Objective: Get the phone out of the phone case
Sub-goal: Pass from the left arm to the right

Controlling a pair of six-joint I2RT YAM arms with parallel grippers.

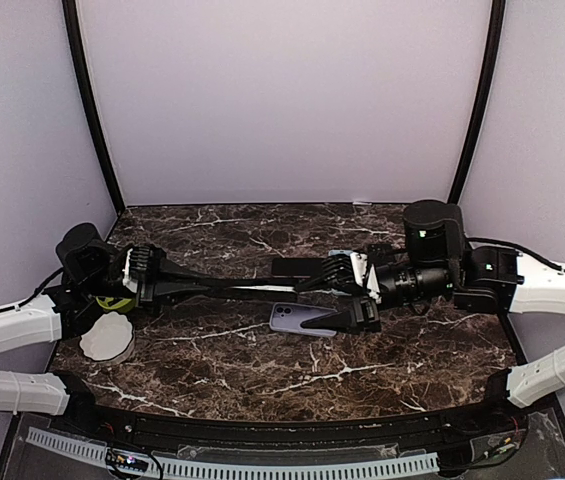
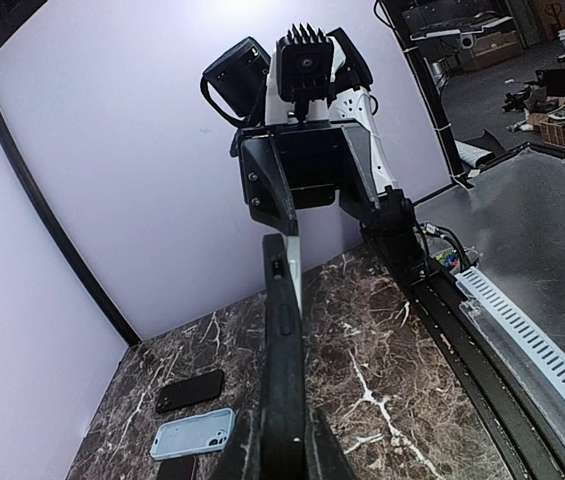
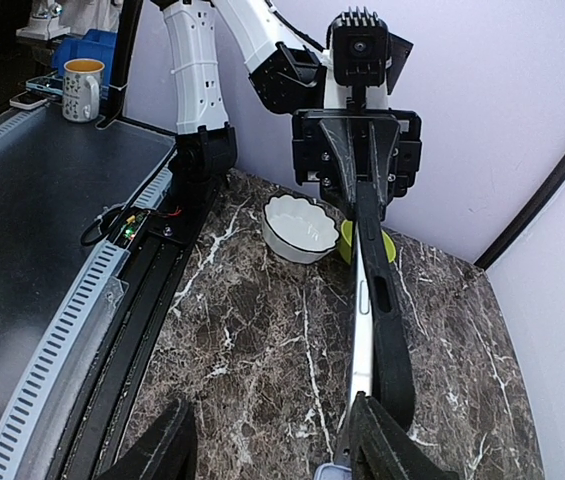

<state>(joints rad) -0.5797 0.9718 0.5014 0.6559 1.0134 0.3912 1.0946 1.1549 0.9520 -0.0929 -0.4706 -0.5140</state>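
**Phone in its case, held edge-on between the two arms above the table.**

Right wrist view, bottom of frame: the right gripper point(image 3: 272, 405) has its jaws part open, and one finger lies just beside the near end of the phone point(image 3: 359, 330). The phone's silver edge runs up the centre of the frame against the black phone case point(image 3: 390, 330), and both hang clear of the table point(image 3: 262, 330). At upper centre the left gripper point(image 3: 360, 190) has its jaws clamped on the far end of the phone case. A white bowl point(image 3: 297, 240) stands beyond. The phone is probably rigid, slick and breakable, the case light and pliable. The case lip at a corner looks the best place to peel, with the phone pinched by its long edges.
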